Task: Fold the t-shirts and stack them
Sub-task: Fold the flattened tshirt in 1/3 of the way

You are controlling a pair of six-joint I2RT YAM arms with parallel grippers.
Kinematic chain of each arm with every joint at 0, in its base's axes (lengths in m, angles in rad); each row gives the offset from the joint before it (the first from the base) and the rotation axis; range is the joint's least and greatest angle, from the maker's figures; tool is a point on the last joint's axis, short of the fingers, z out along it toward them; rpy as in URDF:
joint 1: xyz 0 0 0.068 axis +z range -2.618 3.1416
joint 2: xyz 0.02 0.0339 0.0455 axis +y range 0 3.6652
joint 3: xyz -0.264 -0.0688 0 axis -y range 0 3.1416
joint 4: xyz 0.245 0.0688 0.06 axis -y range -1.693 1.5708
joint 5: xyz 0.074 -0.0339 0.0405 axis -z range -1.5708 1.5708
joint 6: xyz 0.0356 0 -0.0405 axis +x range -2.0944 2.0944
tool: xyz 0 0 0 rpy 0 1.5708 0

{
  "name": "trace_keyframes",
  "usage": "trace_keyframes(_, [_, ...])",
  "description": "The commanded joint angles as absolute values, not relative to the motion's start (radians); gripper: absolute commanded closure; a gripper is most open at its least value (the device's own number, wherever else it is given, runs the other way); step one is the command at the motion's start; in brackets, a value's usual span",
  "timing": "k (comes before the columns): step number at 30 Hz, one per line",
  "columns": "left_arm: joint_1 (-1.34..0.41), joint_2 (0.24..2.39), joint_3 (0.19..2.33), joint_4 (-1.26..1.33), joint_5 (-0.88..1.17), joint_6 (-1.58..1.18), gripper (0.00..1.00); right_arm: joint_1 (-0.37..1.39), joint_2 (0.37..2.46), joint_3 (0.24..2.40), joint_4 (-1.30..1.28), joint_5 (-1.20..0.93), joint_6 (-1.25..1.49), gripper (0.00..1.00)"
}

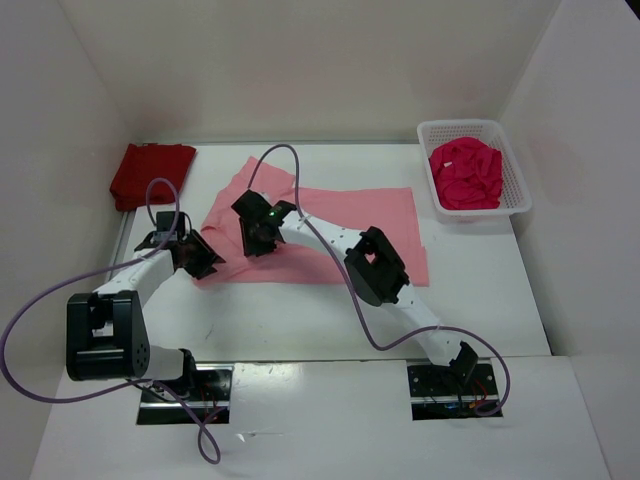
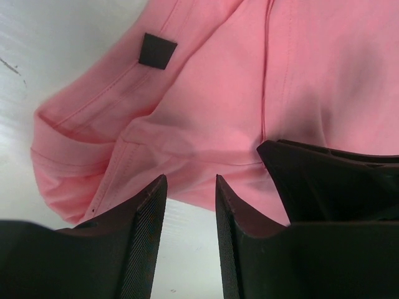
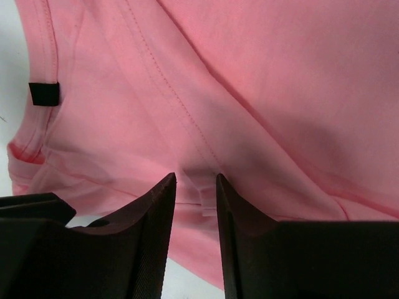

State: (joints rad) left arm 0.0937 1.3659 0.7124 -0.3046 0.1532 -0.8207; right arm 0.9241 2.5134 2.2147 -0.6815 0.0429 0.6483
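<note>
A light pink t-shirt (image 1: pixel 340 225) lies spread flat in the middle of the table. At the back left lies a folded dark red t-shirt (image 1: pixel 150 172). A magenta t-shirt (image 1: pixel 467 172) is bunched in the white basket. My left gripper (image 1: pixel 203 260) is at the pink shirt's near-left corner. In the left wrist view this gripper (image 2: pixel 190 177) is open, with bare table between the fingers and the shirt's hem (image 2: pixel 93 187) just ahead. My right gripper (image 1: pixel 262 232) hangs low over the pink shirt's left part. In its wrist view the right gripper (image 3: pixel 196 175) is open, with pink cloth (image 3: pixel 262 93) and its stitched hem edge (image 3: pixel 201 187) showing between its tips.
The white mesh basket (image 1: pixel 515 185) stands at the back right by the right wall. White walls close the table on three sides. A purple cable (image 1: pixel 300 190) arcs over the pink shirt. The two grippers are close together, the right one's dark body (image 2: pixel 330 180) showing in the left wrist view.
</note>
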Motion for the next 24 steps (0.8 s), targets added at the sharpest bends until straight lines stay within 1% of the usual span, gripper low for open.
trace_keyframes(1, [0.094, 1.37, 0.7, -0.255, 0.155, -0.847, 0.56, 0.934, 2.457, 2.171, -0.683, 0.061, 0.63, 0.63])
trace_keyframes(7, [0.094, 1.403, 0.678, -0.235, 0.164, -0.857, 0.56, 0.943, 2.477, 2.16, -0.715, 0.083, 0.621, 0.63])
trace_keyframes(11, [0.094, 1.413, 0.669, -0.225, 0.164, -0.867, 0.56, 0.943, 2.436, 2.105, -0.678, 0.118, 0.608, 0.63])
trace_keyframes(12, [0.104, 1.413, 0.669, -0.225, 0.164, -0.877, 0.56, 0.943, 2.436, 2.105, -0.678, 0.127, 0.607, 0.68])
trace_keyframes(15, [0.132, 1.413, 0.66, -0.225, 0.164, -0.888, 0.56, 0.943, 2.46, 2.128, -0.699, 0.172, 0.574, 0.76])
trace_keyframes(18, [0.144, 1.413, 0.649, -0.213, 0.176, -0.888, 0.56, 0.943, 2.471, 2.128, -0.699, 0.183, 0.551, 0.79])
trace_keyframes(20, [0.144, 1.422, 0.649, -0.213, 0.176, -0.888, 0.56, 0.943, 2.484, 2.147, -0.699, 0.183, 0.54, 0.79])
trace_keyframes(23, [0.144, 1.422, 0.649, -0.213, 0.176, -0.888, 0.56, 0.953, 2.506, 2.16, -0.709, 0.193, 0.529, 0.84])
trace_keyframes(24, [0.144, 1.422, 0.649, -0.213, 0.176, -0.897, 0.56, 0.953, 2.507, 2.172, -0.709, 0.202, 0.529, 0.9])
